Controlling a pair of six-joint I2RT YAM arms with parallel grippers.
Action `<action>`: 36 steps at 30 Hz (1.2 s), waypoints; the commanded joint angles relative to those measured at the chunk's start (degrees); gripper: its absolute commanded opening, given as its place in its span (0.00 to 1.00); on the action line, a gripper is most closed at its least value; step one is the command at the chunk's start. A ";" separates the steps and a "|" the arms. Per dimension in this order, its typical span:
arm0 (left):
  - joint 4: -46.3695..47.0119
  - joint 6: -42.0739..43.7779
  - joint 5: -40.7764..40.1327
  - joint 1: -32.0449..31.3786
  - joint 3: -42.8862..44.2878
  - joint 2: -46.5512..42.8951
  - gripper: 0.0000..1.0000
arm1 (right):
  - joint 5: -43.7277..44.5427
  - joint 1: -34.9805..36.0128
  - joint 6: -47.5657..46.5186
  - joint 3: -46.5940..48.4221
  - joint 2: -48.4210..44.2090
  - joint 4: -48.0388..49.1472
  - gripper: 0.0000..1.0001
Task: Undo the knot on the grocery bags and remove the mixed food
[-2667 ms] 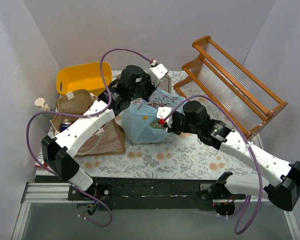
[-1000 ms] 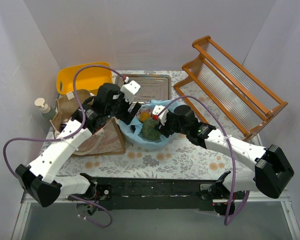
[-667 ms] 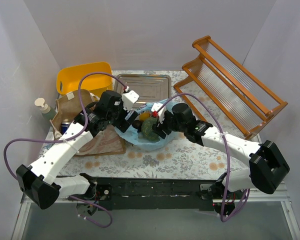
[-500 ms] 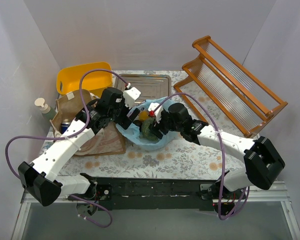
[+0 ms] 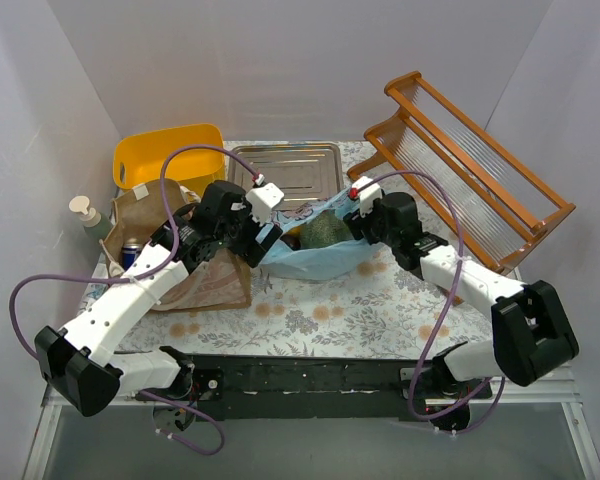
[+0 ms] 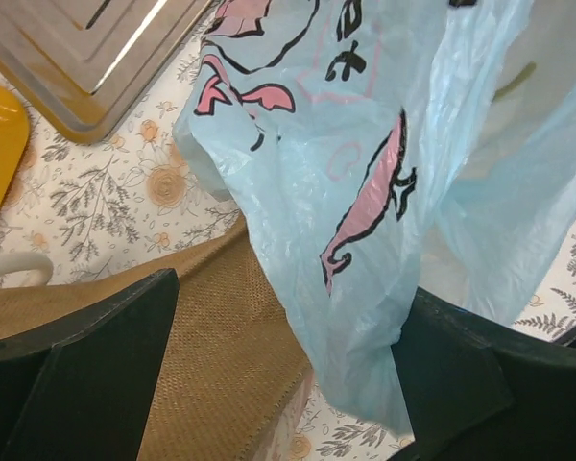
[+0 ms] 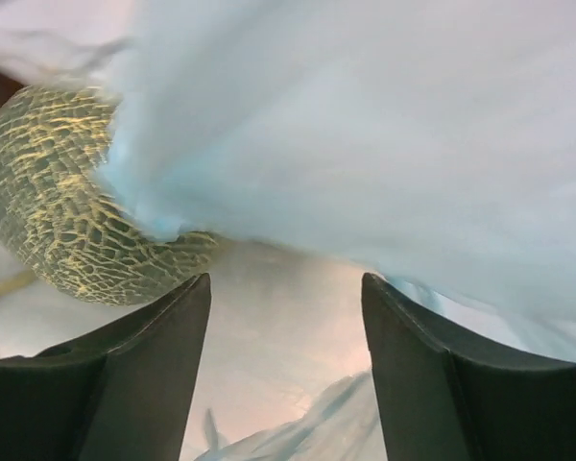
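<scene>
Gaping wide, the left tool [image 6: 288, 322] straddles the left edge of the blue bag [image 5: 315, 258], and a printed fold of film hangs between its fingers without being pinched. The right tool [image 7: 283, 288] is also spread and sits at the bag's far right rim. Film drapes across its gap, and whether any is caught I cannot tell.

In the bag's open mouth lies the netted melon [image 5: 325, 230]. The brown fabric bag [image 5: 220, 285] touches the blue bag's left side, with a can [image 5: 131, 251] showing at its far end. Behind the blue bag is a metal tray [image 5: 285, 165], behind-left a yellow tub [image 5: 165, 155], and to the right a wooden rack [image 5: 470, 185].

Everything rests on a flower-patterned tabletop [image 5: 340, 310] between plain white walls.

Half a second ago the right tool was down beside the melon. It now sits back at the rim, and the bag is stretched longer to the right.
</scene>
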 commanded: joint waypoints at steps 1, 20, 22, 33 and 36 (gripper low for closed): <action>-0.93 -0.28 4.46 0.09 -0.86 -2.77 0.86 | -10.48 -0.69 -4.04 0.22 -6.71 -2.01 0.68; 0.39 -3.63 8.86 0.09 2.40 1.37 0.87 | -9.24 24.45 -19.93 -9.19 -10.59 -11.17 0.42; 0.39 -3.54 8.86 0.09 1.87 1.01 0.87 | -8.62 23.23 -21.79 -4.99 -9.80 -12.91 0.41; -0.93 -2.22 9.57 0.09 -1.03 -1.01 0.77 | -17.32 20.77 -46.13 5.94 -4.26 -28.21 0.35; -1.28 -2.13 9.65 0.09 -2.78 -1.62 0.67 | -17.32 19.71 -46.23 8.21 -2.50 -29.61 0.35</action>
